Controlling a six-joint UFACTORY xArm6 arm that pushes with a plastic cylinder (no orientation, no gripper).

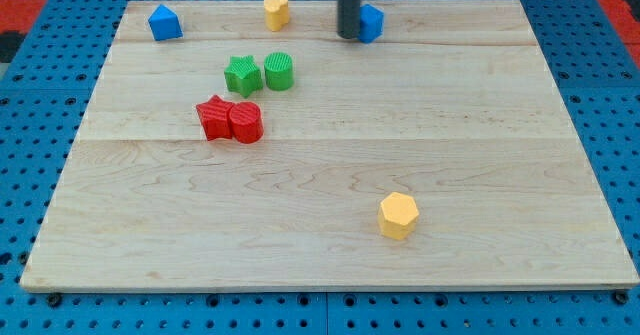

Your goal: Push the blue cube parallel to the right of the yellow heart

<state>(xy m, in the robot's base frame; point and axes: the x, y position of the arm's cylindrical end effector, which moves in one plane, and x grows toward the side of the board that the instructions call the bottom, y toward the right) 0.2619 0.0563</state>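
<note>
The blue cube [372,22] sits near the view's top, right of centre, partly hidden by my rod. My tip [348,36] rests against the cube's left side. The yellow heart [276,12] stands at the top edge, to the left of my tip, with a gap between them. The cube lies a little lower in the view than the heart.
A second blue block [164,22] sits at the top left. A green star [242,75] and a green cylinder [279,71] sit side by side. A red star [214,117] touches a red cylinder [246,122]. A yellow hexagon [398,215] lies at the lower right. The wooden board [320,255] rests on blue pegboard.
</note>
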